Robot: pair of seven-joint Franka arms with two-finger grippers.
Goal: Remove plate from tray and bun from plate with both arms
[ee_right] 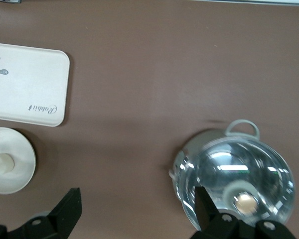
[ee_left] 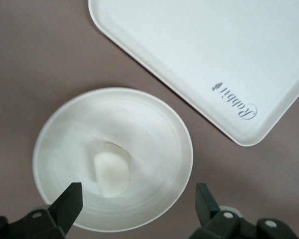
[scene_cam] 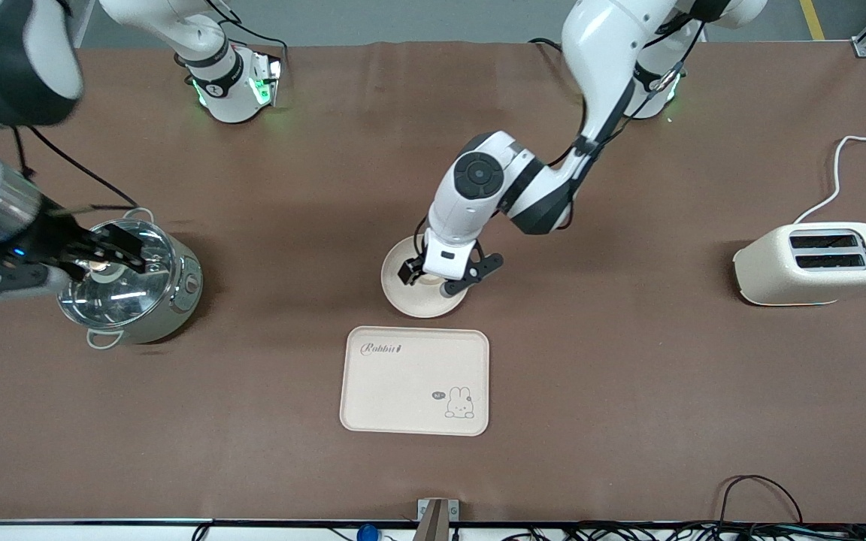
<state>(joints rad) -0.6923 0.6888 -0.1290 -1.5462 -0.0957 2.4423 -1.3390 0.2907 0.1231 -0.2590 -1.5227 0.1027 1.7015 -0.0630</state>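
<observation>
The round cream plate (scene_cam: 412, 302) lies on the brown table, just farther from the front camera than the rabbit tray. The pale oval bun (ee_left: 111, 168) lies in the plate's middle (ee_left: 154, 144). My left gripper (scene_cam: 439, 279) hangs low over the plate, open and empty, with its fingers (ee_left: 70, 201) wide on either side of the bun. My right gripper (scene_cam: 136, 252) is open and empty over the glass-lidded pot (scene_cam: 170, 300) at the right arm's end of the table. The right wrist view shows the plate (ee_right: 17, 149) and the bun (ee_right: 2, 163) too.
A rectangular cream tray with a rabbit drawing (scene_cam: 414, 379) lies nearer to the front camera than the plate. A cream toaster (scene_cam: 813, 263) with a white cord stands at the left arm's end of the table. The pot's lid has a knob (ee_right: 245, 201).
</observation>
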